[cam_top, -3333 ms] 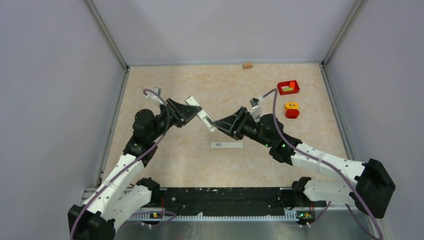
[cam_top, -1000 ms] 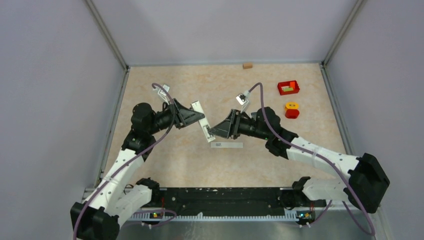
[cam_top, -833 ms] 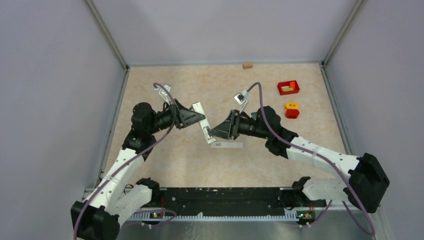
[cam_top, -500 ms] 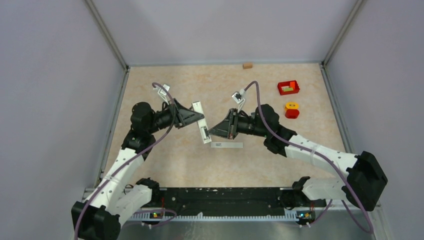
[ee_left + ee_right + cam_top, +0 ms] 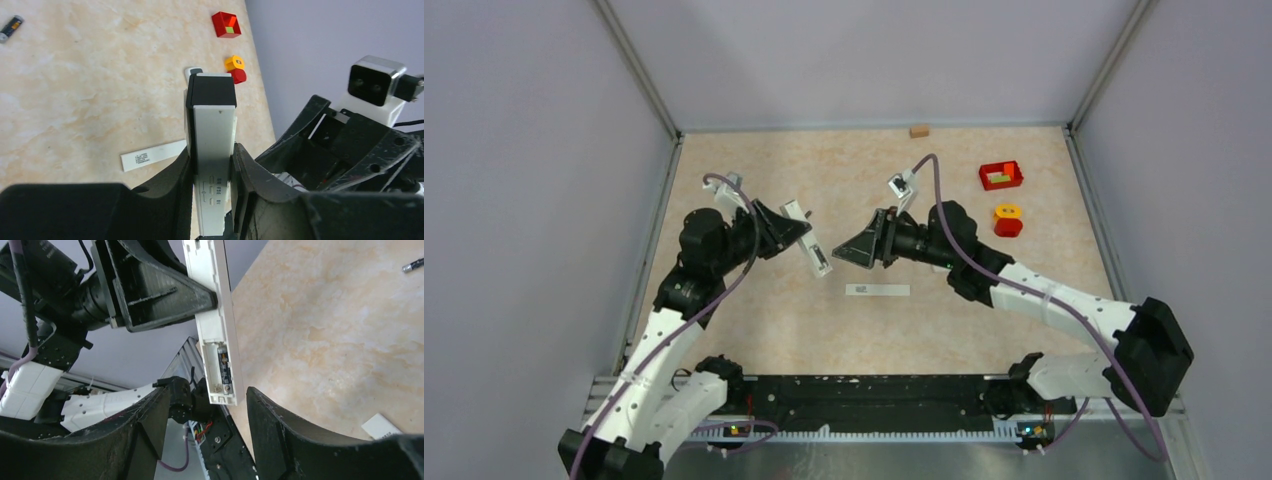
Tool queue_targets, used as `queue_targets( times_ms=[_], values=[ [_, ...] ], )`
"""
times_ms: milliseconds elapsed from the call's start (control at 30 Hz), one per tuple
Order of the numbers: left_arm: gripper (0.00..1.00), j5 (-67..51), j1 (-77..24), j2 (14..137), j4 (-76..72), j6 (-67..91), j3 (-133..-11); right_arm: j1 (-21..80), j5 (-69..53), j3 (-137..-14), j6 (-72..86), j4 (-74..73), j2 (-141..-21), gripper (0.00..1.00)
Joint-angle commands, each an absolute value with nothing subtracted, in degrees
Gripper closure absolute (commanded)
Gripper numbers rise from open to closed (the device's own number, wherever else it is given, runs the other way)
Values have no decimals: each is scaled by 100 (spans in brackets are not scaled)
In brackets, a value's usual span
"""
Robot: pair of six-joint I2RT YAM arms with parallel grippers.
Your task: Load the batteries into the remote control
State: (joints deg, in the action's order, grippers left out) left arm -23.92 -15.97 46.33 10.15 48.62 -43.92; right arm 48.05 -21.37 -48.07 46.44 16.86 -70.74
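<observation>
My left gripper is shut on the white remote control and holds it tilted above the table. In the left wrist view its fingers clamp the remote's sides. In the right wrist view the remote's open back compartment faces me, with one dark battery seated in it and a bare slot beside it. Another battery lies on the table, and one shows in the left wrist view. My right gripper is open and empty, just right of the remote's lower end, not touching it.
A long plain white bar with a small label lies flat on the table below the grippers. A red box and a yellow-and-red block sit at the right. A small tan block is at the back wall.
My left arm has drawn the remote to the left away from my right gripper, so a gap now separates them.
</observation>
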Motion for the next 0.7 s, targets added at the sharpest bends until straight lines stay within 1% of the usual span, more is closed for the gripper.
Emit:
queue_targets(
  times_ms=[0, 133, 400, 500, 567, 667],
  values=[
    [100, -2044, -1555, 4470, 1241, 4486, -4684, 4765, -2056, -5317, 4322, 1821, -7377, 40],
    [100, -2501, -1547, 4518, 1186, 4410, -4773, 4773, -2398, -5325, 4027, 2173, -7639, 40],
    [100, -3697, -1547, 4672, 803, 4367, -4894, 4775, -3808, -5285, 3605, 2533, -7876, 40],
    [100, -3960, -1547, 4705, 659, 4413, -4865, 4774, -3913, -5209, 3653, 2660, -7853, 40],
    [100, -4101, -1547, 4713, 559, 4457, -4852, 4774, -3846, -5216, 3695, 2622, -7878, 43],
    [100, -4195, -1547, 4722, 457, 4518, -4854, 4773, -3695, -5270, 3751, 2484, -7965, 56]
  ],
)
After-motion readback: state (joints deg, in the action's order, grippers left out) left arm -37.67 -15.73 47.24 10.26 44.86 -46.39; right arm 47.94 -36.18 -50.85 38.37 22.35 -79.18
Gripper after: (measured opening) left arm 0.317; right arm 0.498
